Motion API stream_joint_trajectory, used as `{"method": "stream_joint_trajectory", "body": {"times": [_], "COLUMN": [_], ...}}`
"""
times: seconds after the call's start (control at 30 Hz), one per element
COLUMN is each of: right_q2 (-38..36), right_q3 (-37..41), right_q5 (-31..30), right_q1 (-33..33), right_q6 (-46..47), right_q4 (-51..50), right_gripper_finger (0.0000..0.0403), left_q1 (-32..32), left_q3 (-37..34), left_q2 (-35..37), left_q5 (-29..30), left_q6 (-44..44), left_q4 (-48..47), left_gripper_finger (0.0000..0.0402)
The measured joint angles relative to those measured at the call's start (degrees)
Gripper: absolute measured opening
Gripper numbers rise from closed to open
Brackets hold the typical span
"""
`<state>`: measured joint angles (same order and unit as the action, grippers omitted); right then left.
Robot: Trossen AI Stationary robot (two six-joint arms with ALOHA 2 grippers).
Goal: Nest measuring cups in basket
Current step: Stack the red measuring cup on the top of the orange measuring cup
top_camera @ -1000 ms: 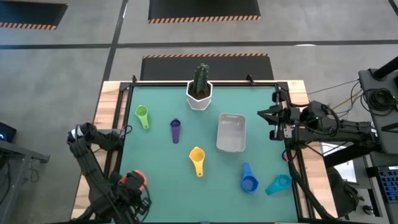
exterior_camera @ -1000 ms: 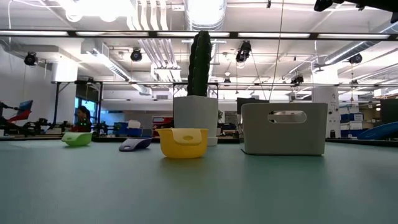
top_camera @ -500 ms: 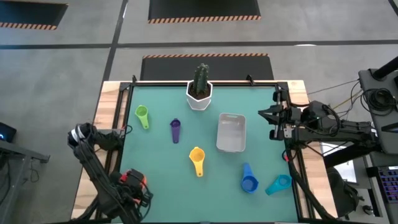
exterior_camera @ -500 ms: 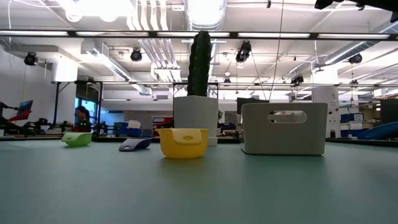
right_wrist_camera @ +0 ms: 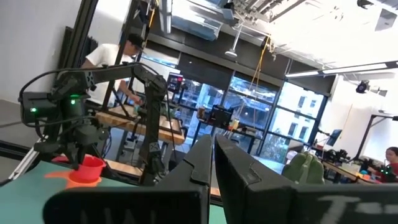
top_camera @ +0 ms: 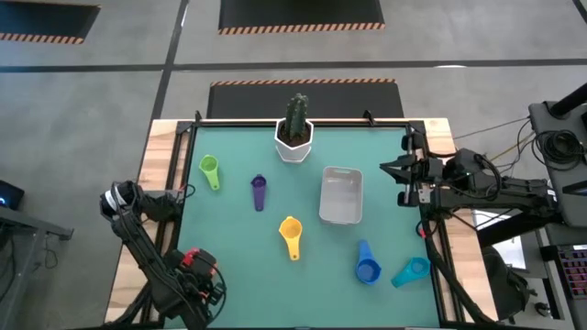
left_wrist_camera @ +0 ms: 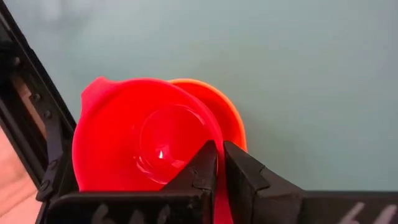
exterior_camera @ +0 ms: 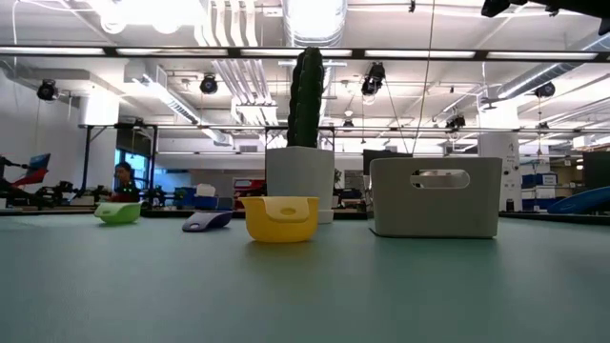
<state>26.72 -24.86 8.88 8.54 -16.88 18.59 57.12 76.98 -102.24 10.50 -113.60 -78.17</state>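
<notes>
left gripper (left_wrist_camera: 219,163) at the near left table corner pinches the red cup (left_wrist_camera: 134,143) by its rim, over the orange cup (left_wrist_camera: 221,112); right gripper (top_camera: 389,169) waits pressed together beside the basket (top_camera: 340,195)

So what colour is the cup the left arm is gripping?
Red. The left gripper holds the red cup, seen best in the left wrist view.

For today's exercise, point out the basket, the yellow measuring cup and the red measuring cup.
basket (top_camera: 340,196), high view, on its inner floor.
yellow measuring cup (top_camera: 290,228), high view, on its bowl.
red measuring cup (left_wrist_camera: 134,144), left wrist view, inside its bowl.
</notes>
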Motion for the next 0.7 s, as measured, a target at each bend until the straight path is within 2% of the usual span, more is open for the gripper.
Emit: {"method": "stream_joint_trajectory", "body": {"times": [0.17, 0.53, 0.7], "right_q2": [0.0, 0.0, 0.0], "right_q3": [0.0, 0.0, 0.0], "right_q5": [0.01, 0.0, 0.0], "right_q1": [-0.02, -0.02, 0.0], "right_q6": [0.37, 0.18, 0.17], "right_q4": [-0.04, -0.09, -0.11], "right_gripper_finger": [0.0009, 0.0009, 0.0009], "left_q1": [0.0, -0.04, -0.04], "left_q3": [-0.91, -2.57, -2.57], "left_q2": [0.0, 0.0, 0.0], "left_q5": [1.5, 1.47, 1.47], "left_q6": [0.72, 0.22, 0.2], "left_q4": [3.65, 4.16, 4.21], "left_gripper_finger": [0.0004, 0.0006, 0.0024]}}
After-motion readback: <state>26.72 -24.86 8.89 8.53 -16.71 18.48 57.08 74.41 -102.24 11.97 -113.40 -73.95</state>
